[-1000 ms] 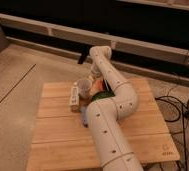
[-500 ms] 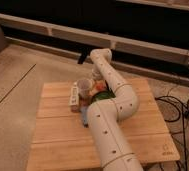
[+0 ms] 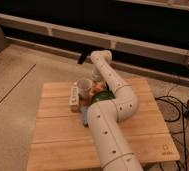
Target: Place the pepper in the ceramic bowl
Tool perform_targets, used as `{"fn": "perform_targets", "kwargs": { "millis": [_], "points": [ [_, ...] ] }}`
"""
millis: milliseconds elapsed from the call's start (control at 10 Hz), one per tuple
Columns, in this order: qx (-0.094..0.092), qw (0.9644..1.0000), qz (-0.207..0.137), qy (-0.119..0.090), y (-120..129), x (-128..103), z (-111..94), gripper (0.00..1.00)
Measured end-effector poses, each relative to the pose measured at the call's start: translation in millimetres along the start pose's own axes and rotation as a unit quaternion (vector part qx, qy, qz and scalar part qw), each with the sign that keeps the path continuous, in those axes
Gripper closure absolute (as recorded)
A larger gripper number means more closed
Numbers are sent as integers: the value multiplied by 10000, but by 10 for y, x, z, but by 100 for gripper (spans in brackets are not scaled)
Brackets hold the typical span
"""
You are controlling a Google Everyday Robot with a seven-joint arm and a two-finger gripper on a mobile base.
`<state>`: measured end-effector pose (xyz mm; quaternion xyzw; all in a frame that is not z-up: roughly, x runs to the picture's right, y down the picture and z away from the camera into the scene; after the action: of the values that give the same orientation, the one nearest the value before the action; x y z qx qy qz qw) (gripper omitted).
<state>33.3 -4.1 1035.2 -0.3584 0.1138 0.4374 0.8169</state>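
Observation:
The green ceramic bowl (image 3: pixel 106 95) sits at the back middle of the wooden table, mostly covered by my white arm. A small orange-red bit, the pepper (image 3: pixel 97 89), shows behind the bowl, just under my gripper. My gripper (image 3: pixel 95 82) hangs down from the wrist behind the bowl, between the pale cup and the arm. I cannot tell whether the pepper is held or lying on the table.
A pale pinkish cup (image 3: pixel 83 85) stands just left of the gripper. A black-and-white striped object (image 3: pixel 74 97) lies left of the cup. A small blue item (image 3: pixel 84 118) lies by the arm. The wooden table (image 3: pixel 53 140) stands on a concrete floor; cables lie at the right.
The wrist and gripper have shifted only slightly behind the bowl. The cup, striped object and bowl have not moved.

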Motion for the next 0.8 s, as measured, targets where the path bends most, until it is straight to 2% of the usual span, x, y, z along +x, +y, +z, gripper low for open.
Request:
{"fn": "perform_targets", "kwargs": {
  "millis": [200, 300, 400, 600, 700, 800],
  "points": [
    [-7, 10000, 16, -64, -16, -14, -28, 90],
    [-16, 10000, 30, -80, -17, -17, -36, 96],
    [-37, 9999, 65, -113, 0, -40, -62, 100],
    [-143, 9995, 219, -160, 8, -21, -123, 100],
    [-149, 9993, 275, -195, -9, -19, -168, 100],
    [-66, 9989, 365, -289, -91, -23, -298, 100]
  ]
}}
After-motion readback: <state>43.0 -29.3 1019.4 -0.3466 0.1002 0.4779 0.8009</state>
